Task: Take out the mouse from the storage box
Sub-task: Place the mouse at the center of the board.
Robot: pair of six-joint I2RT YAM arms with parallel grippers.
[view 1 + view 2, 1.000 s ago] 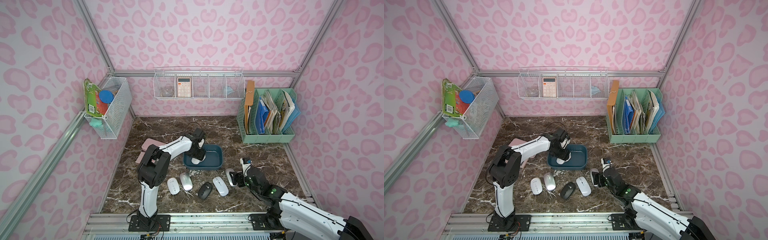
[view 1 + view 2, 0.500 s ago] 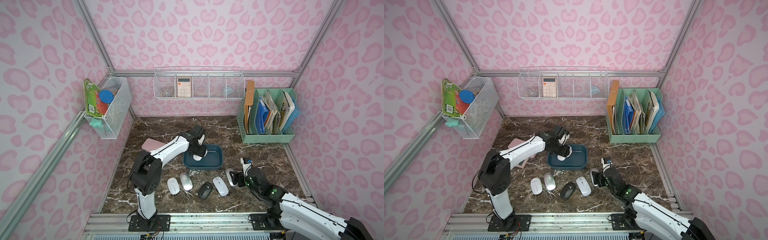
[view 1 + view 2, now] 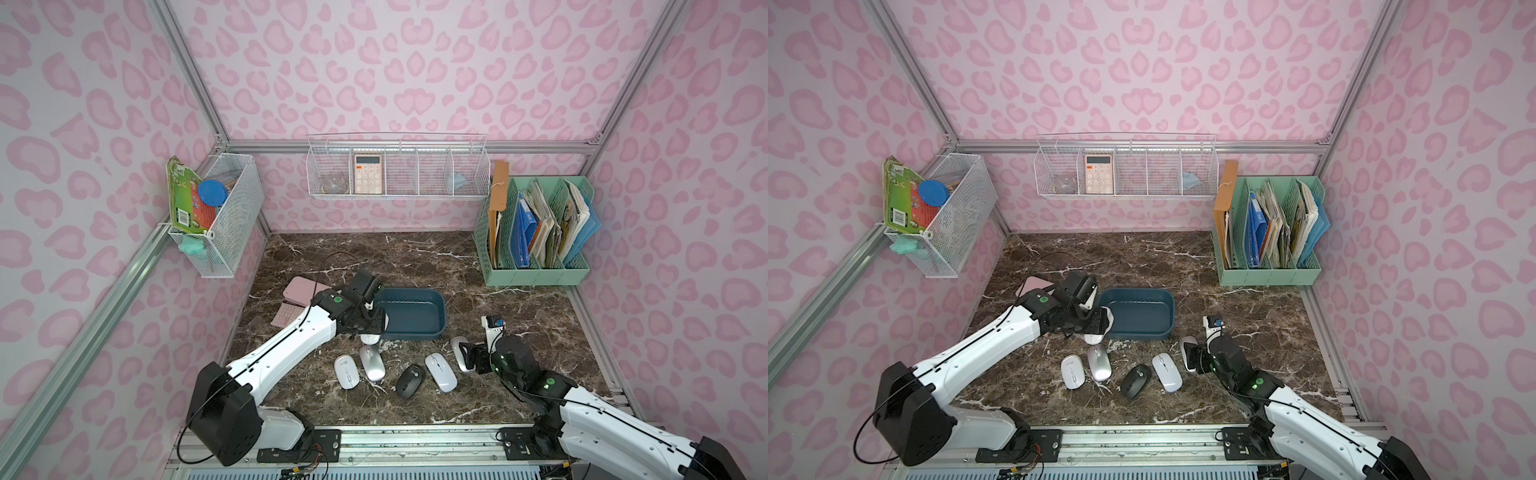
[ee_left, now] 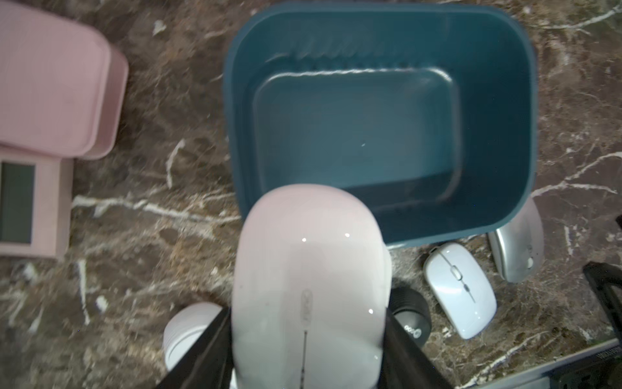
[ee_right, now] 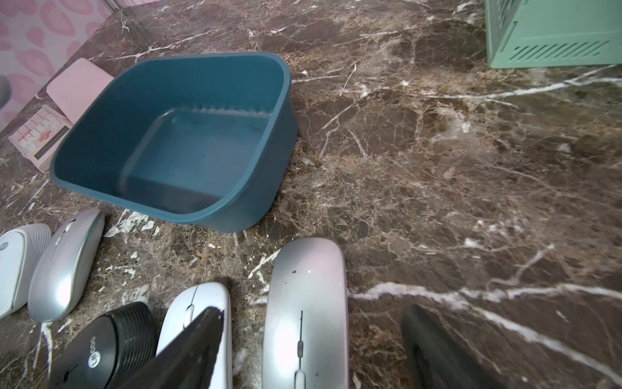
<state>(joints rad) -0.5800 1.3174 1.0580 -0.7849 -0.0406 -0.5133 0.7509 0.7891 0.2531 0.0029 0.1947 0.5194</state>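
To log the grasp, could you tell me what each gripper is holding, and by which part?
The left gripper clamps the pale mouse by its sides; the right gripper stands open astride a silver mouse, holding nothing.

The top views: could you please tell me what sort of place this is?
Likely a mock office desk inside a robot test cell: a marble-look tabletop, a green file organiser full of folders, a calculator in a wall basket.
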